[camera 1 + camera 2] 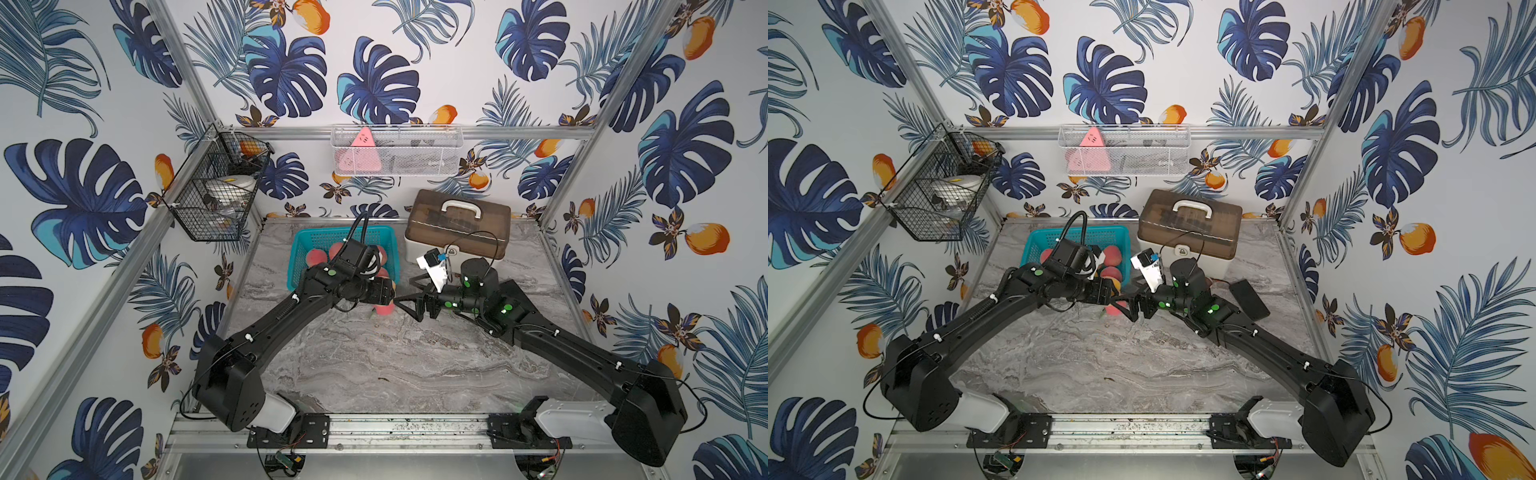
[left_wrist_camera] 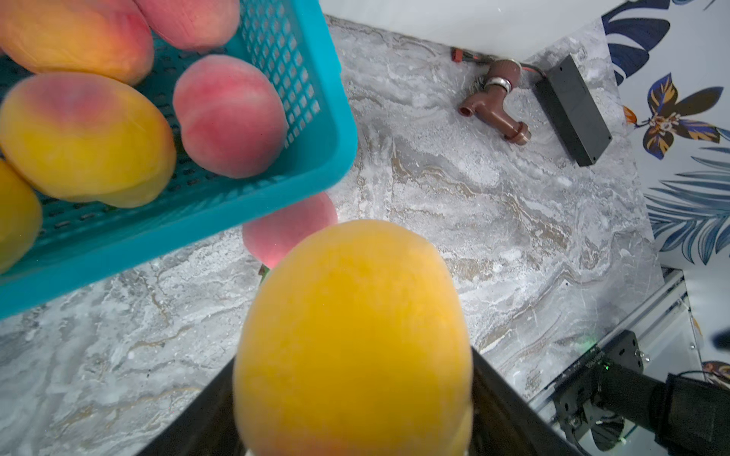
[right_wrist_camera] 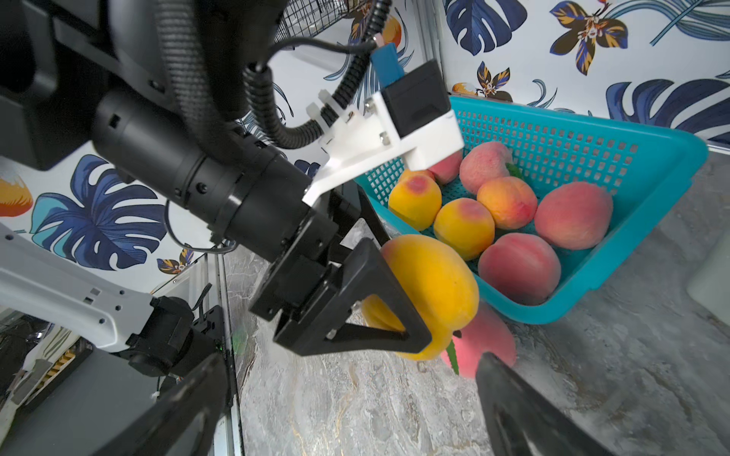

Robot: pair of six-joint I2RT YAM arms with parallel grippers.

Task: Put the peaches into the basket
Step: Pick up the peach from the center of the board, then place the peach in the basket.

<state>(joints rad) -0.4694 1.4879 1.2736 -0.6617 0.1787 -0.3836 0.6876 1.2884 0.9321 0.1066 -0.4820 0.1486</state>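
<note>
Peach (image 3: 446, 276) — inside left tool (image 3: 403, 290)

Leaf-print wallpaper (image 1: 457, 62), aluminium frame (image 1: 519, 132), grey marble tabletop (image 1: 374, 365)

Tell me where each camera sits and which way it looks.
Top views: high in front, looking down on table, left arm, right arm, basket.
Left wrist: on the left arm, looking past the left claw holding a yellow peach toward the basket.
Right wrist: on the right arm, facing the left claw; its open right claw shows.
Both wrist views share that peach and basket.
</note>
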